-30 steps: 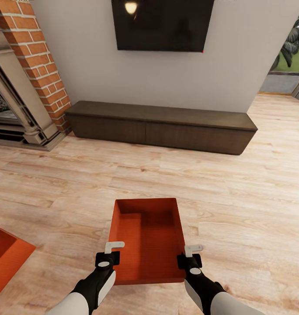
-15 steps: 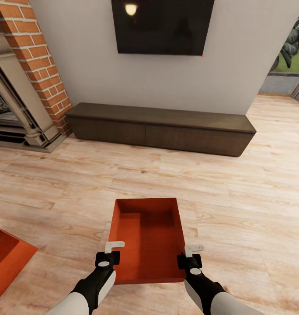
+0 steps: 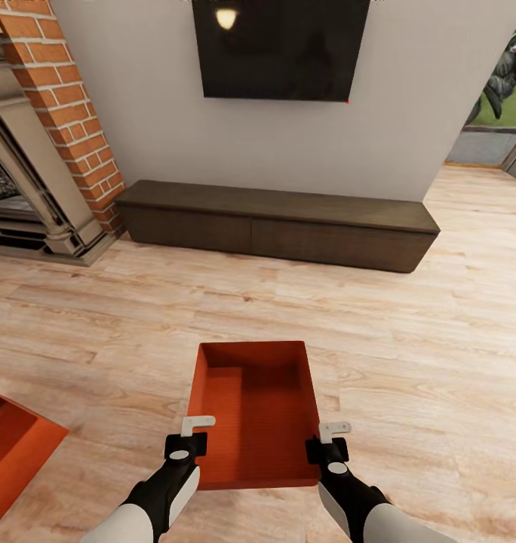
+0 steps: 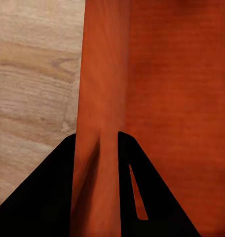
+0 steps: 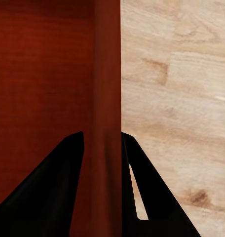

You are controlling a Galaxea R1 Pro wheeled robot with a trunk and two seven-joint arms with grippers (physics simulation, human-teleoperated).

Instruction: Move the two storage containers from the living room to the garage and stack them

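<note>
An orange-red storage container [image 3: 254, 411] hangs in front of me above the wood-plank living room floor, held by both arms. My left gripper [image 3: 191, 439] is shut on its left wall [image 4: 100, 113], whose rim runs between the dark fingers [image 4: 48, 192]. My right gripper [image 3: 327, 443] is shut on the right wall [image 5: 107, 98] in the same way, one finger [image 5: 48, 182] inside the bin. The second storage container [image 3: 13, 452] lies on the floor at the lower left, cut off by the picture's edge.
A long dark low cabinet [image 3: 277, 222] runs along the far wall under a wall TV [image 3: 281, 47]. A red brick fireplace [image 3: 43, 136] stands at the left. Glass doors and greenery [image 3: 499, 98] show at the far right. Light wood planks [image 3: 424, 362] stretch between.
The whole view has shifted: cabinet, TV and fireplace have slid slightly down and look smaller, so the camera has moved. The held container keeps its place between the grippers.
</note>
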